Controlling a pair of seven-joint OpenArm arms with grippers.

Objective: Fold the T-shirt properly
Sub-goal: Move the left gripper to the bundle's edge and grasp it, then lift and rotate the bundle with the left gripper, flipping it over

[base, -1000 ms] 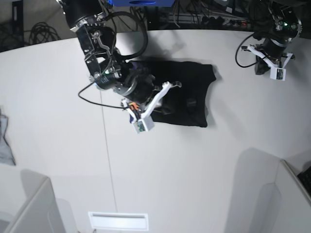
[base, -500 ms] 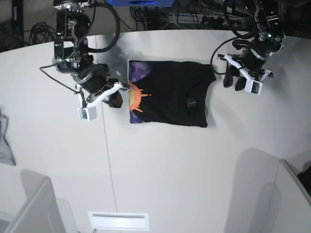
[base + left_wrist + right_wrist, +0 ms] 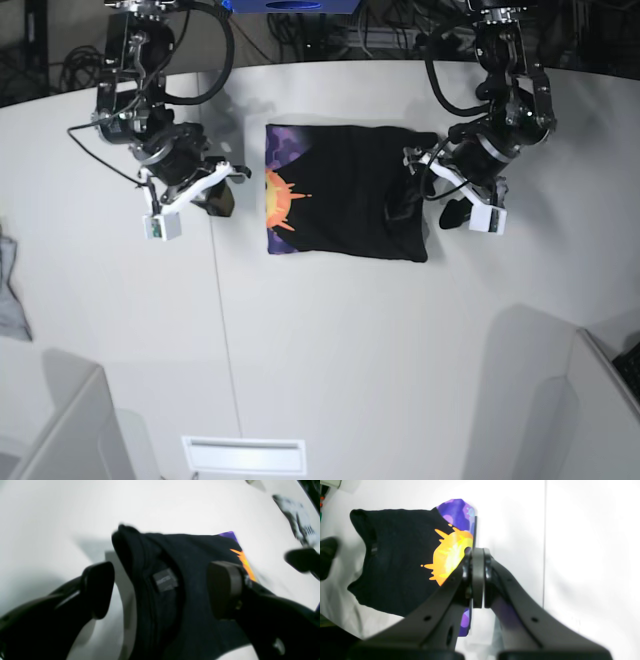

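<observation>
The black T-shirt lies folded into a rectangle on the white table. A strip of purple and orange sun print shows along its left edge. My left gripper is open and straddles the shirt's right edge. In the left wrist view it has black cloth and a grey label between its fingers. My right gripper is shut and empty, just left of the shirt. In the right wrist view it stands in front of the shirt's printed edge.
A small grey cloth lies at the table's left edge. White panels stand at the front left and front right. A white slot is at the front edge. Cables lie behind the table.
My right gripper let go of the shirt and drew back to its left, leaving the print strip showing. My left arm came in from the far right and now straddles the shirt's right edge.
</observation>
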